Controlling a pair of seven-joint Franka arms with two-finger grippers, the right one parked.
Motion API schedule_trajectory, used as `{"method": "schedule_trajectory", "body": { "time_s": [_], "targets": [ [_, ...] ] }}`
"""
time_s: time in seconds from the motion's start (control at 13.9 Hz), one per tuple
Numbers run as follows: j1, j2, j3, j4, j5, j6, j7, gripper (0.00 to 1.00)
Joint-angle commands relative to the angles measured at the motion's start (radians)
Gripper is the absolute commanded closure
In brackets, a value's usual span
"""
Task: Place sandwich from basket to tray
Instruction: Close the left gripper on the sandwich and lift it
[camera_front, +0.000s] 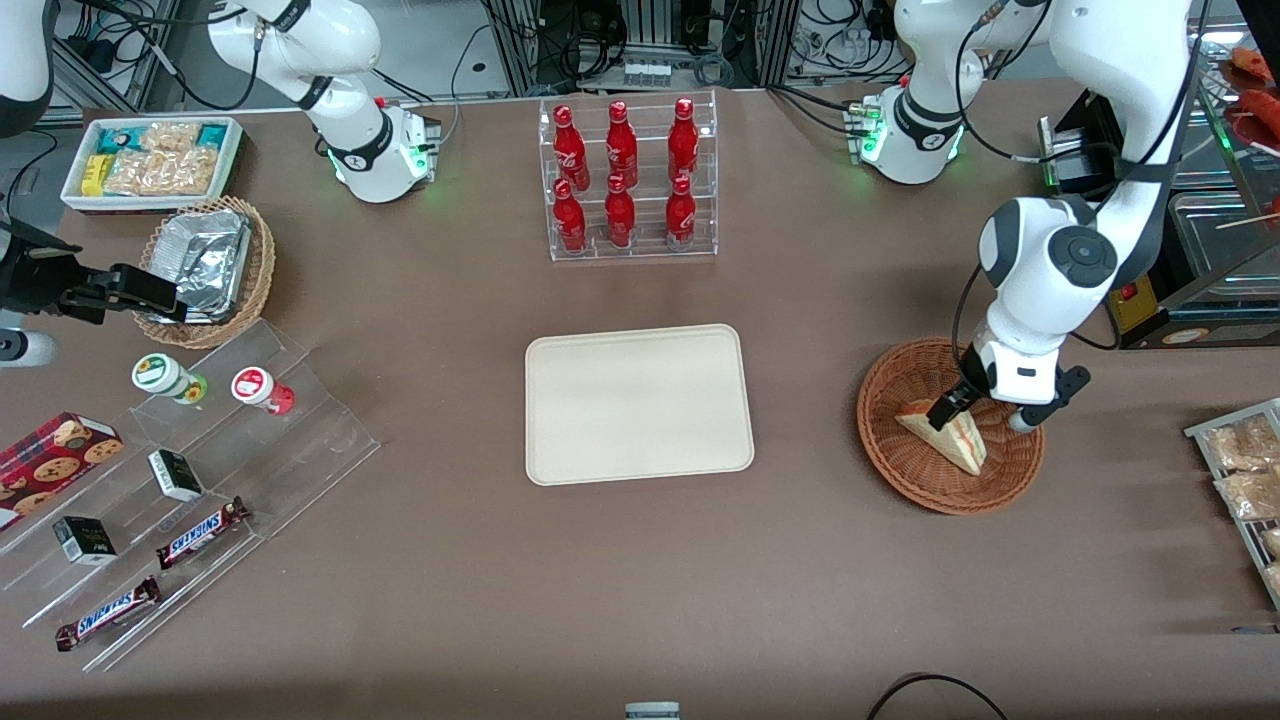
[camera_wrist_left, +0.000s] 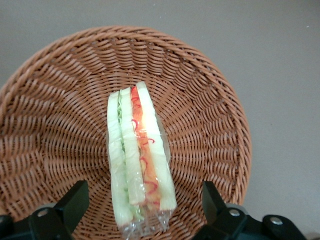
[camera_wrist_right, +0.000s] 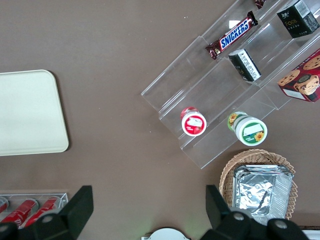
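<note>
Sandwich (camera_wrist_left: 140, 160) wrapped in clear film lies in the reddish-brown basket (camera_front: 890, 455), cut edge up, showing green and red-orange filling between pale bread slices. It looks light and soft, and the film is probably slick, so a hard squeeze could crush the bread or let the wedge slide out; my judgement is that the best hold is across the two flat bread faces, near the thick middle of the wedge and away from the thin tip.

The end effector (camera_front: 980, 412) is released, its two fingers (camera_wrist_left: 75, 200) spread wide with one on each side of the sandwich and neither touching it in the wrist view. In the front view it sits over the basket, still well above the sandwich, so the wedge lies below the fingers, lined up for a close across its slices.

The cream tray (camera_front: 560, 450) lies well apart from the basket, toward the middle of the surface, with nothing on it
</note>
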Motion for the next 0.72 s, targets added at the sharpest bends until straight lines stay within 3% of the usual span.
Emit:
{"method": "schedule_trajectory", "body": {
  "time_s": [0.0,0.22,0.29,0.43,0.5,0.65],
  "targets": [
    [-0.003,0.019,0.001,-0.007,0.005,0.034,-0.027,0.00],
    [-0.001,0.042,0.001,-0.003,0.005,0.040,-0.027,0.03],
    [-0.001,0.046,0.001,-0.001,0.004,0.047,-0.027,0.12],
    [-0.001,0.052,0.001,0.000,0.004,0.052,-0.027,0.55],
    [0.000,0.052,0.003,0.002,0.004,0.052,-0.025,0.70],
    [0.002,0.052,0.004,0.006,0.004,0.052,-0.024,0.88]
  ]
}}
